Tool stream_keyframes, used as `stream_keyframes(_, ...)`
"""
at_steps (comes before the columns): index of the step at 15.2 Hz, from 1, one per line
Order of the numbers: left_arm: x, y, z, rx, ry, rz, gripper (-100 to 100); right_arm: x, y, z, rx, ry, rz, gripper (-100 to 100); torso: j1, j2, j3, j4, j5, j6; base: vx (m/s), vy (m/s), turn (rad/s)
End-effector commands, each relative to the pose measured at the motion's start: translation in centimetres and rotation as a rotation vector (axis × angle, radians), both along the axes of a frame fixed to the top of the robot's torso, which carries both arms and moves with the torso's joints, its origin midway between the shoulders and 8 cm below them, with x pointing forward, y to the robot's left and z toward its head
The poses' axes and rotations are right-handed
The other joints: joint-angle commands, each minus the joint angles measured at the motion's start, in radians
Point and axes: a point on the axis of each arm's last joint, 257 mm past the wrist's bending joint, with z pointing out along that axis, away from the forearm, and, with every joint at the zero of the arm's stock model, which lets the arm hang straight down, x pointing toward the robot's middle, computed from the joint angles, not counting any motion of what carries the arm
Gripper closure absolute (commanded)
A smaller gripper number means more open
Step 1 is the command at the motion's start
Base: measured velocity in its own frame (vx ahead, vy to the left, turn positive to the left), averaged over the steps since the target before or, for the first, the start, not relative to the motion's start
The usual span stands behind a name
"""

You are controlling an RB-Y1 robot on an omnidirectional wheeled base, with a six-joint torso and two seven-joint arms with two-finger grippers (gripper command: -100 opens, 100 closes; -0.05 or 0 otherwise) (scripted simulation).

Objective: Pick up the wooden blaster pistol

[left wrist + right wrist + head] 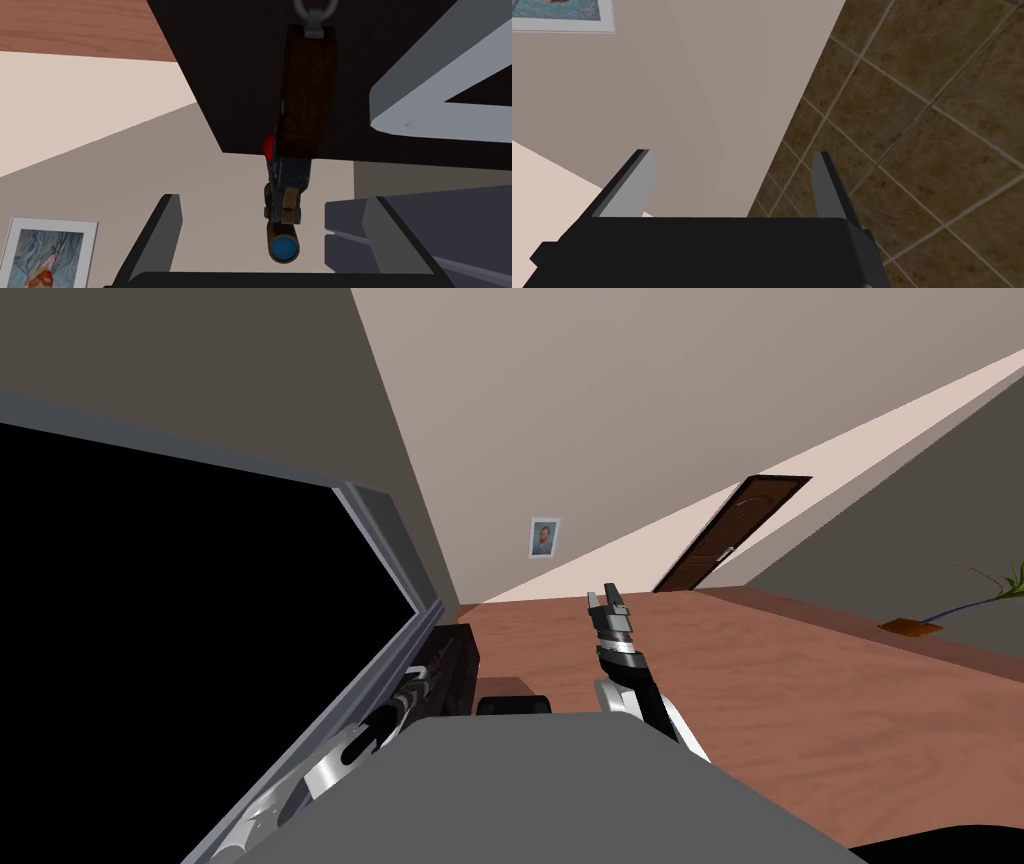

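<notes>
The robot stands close against a large television whose grey frame (385, 538) borders a black screen (150, 618). Its left arm reaches low and forward along the television's lower edge towards the dark cabinet under it.

From the left wrist, the blaster pistol (302, 100) lies straight ahead of the left gripper (272, 200), lined up with the middle of the gap between the jaws. Its dark brown wooden grip shows against the dark cabinet, with a grey metal ring at the end farthest from the gripper. A round red knob sits on one side, where the grip meets the bluish metal body. The brown tube with its blue end points back at the gripper, past the cabinet's edge as seen from there. I cannot tell whether the whole pistol rests on the cabinet.

The left jaws are released and spread wide, one blade on each side of the tube's end. Neither blade touches the pistol. A grey foot of the television lies just beside the grip.

The right arm is raised in front of the chest, well apart from the cabinet, with the right gripper (608, 598) pointing up and forward over the reddish wooden floor (800, 708). Its jaws are also released and grasp nothing.

Further off, a small framed portrait (543, 537) hangs on the beige wall. A dark brown door (735, 533) stands beyond it, and a thin green plant (990, 588) leans in from the right.
</notes>
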Motion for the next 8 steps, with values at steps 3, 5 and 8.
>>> stream_keyframes(3, -0.2, 0.8, -1.2, 0.026, 0.021, 0.005, -100, 0.0, 0.0, 0.0, 0.0, 0.0, 0.0, 0, 0.0, 0.0, 0.0, 0.0, 0.0, 0.0, 0.05, -0.006, -0.051)
stream_keyframes(5, 0.0, 0.9, -1.6, 0.025, 0.018, 0.011, -100, 0.0, 0.0, 0.0, 0.0, 0.0, 0.0, 0, 0.001, 0.002, 0.001, 0.0, 0.0, 0.0, 0.008, 0.013, -0.073)
stream_keyframes(8, 0.0, 0.9, -1.7, 0.025, 0.018, 0.012, 100, 0.0, 0.0, 0.0, 0.0, 0.0, 0.0, 0, 0.001, 0.003, 0.002, 0.001, 0.0, 0.0, 0.002, 0.009, -0.036)
